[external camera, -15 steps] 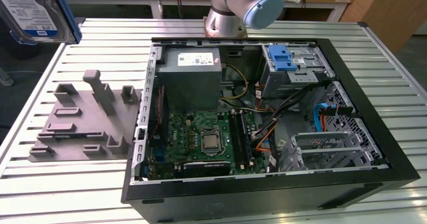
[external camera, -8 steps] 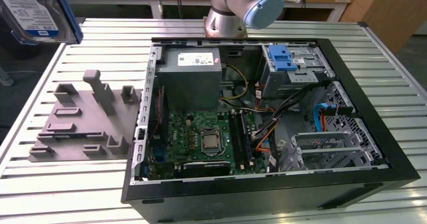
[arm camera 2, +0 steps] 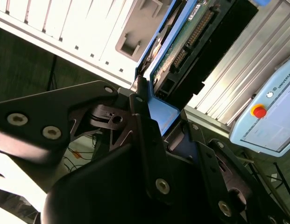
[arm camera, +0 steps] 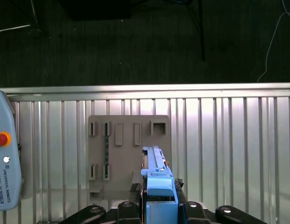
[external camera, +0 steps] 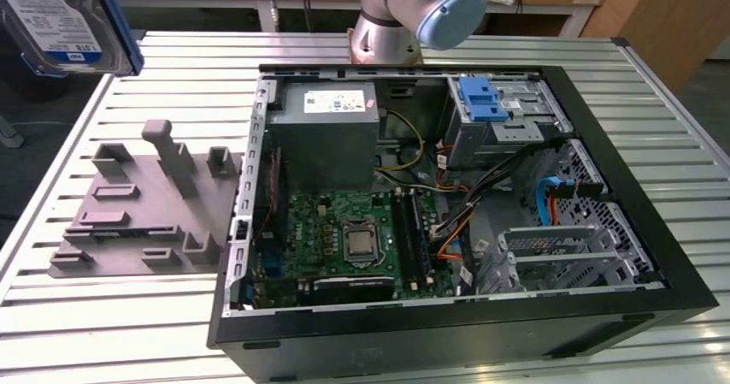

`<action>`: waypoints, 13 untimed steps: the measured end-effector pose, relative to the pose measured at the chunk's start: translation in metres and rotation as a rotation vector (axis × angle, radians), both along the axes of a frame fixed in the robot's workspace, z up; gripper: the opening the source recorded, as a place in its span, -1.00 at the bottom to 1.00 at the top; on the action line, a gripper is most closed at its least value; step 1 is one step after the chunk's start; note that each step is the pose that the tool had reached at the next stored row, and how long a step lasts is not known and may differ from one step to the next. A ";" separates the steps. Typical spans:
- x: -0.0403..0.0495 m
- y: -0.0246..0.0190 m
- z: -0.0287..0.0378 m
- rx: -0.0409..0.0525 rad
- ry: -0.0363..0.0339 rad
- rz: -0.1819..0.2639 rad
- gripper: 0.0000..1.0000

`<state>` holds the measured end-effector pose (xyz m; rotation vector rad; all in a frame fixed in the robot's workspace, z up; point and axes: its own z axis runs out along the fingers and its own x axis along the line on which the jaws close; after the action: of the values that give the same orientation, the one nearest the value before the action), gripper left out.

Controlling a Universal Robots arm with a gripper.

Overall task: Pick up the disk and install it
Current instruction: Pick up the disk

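Clamping 1 disk w/ hand over 1 grey fixture.

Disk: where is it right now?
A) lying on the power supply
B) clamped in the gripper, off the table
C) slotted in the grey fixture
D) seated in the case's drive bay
B: in the first wrist view the gripper is shut on the disk, and the exterior view shows it up in the air.
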<state>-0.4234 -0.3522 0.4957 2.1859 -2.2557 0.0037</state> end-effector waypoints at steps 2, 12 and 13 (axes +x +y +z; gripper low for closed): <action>0.0009 -0.0001 0.0000 0.0000 0.0000 0.000 -0.27; 0.0094 -0.0004 0.0000 0.0000 0.0000 0.000 -0.27; 0.0100 -0.0005 0.0000 0.0000 0.0000 0.000 -0.27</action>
<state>-0.4135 -0.3526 0.4957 2.1858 -2.2557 0.0037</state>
